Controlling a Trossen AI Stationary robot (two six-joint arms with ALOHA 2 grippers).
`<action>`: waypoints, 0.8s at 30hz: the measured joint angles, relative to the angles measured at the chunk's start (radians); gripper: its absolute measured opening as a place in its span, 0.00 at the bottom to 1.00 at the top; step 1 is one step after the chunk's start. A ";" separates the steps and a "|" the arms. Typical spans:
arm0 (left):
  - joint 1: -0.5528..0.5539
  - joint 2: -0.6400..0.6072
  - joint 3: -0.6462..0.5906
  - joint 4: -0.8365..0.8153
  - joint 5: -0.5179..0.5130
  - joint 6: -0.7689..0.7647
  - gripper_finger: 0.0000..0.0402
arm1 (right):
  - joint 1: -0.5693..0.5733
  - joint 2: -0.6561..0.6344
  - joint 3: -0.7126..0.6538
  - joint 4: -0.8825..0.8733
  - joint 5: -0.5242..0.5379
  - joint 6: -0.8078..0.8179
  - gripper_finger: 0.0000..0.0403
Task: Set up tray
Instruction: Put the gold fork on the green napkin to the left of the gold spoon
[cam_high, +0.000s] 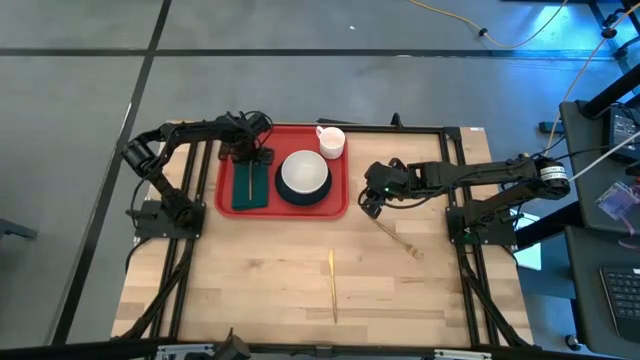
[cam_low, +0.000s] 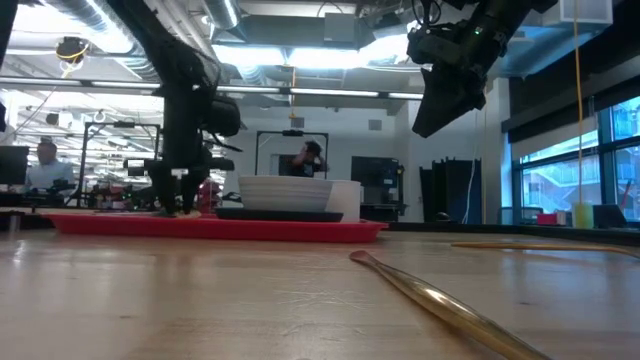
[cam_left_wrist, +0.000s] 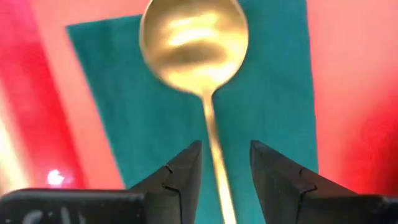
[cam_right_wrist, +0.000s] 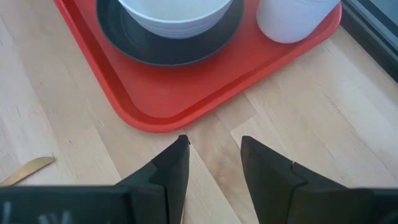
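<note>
One red tray (cam_high: 225, 175) is set at the far edge of the wooden surface (cam_high: 270, 290), with bare wood left open on the near side. Carried on it: green napkin (cam_high: 252, 188), white bowl (cam_high: 303, 172) on a dark plate (cam_high: 303, 197), white cup (cam_high: 331, 140). The left wrist view shows the gold spoon (cam_left_wrist: 194, 43) on the napkin, its handle between the spread, non-gripping jaws of the left gripper (cam_left_wrist: 225, 169). The right gripper (cam_right_wrist: 212, 163) is held raised just off the tray's corner, jaws parted and empty.
</note>
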 joint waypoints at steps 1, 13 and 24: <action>-0.002 -0.002 0.021 -0.042 -0.004 0.002 0.32 | 0.000 0.000 0.000 0.000 0.000 0.000 0.36; -0.174 -0.304 0.234 -0.223 -0.223 0.290 0.32 | 0.000 0.000 0.000 -0.018 -0.001 -0.030 0.37; -0.637 -0.444 0.176 -0.076 -0.400 0.367 0.32 | 0.000 0.000 0.000 -0.250 -0.200 0.051 0.37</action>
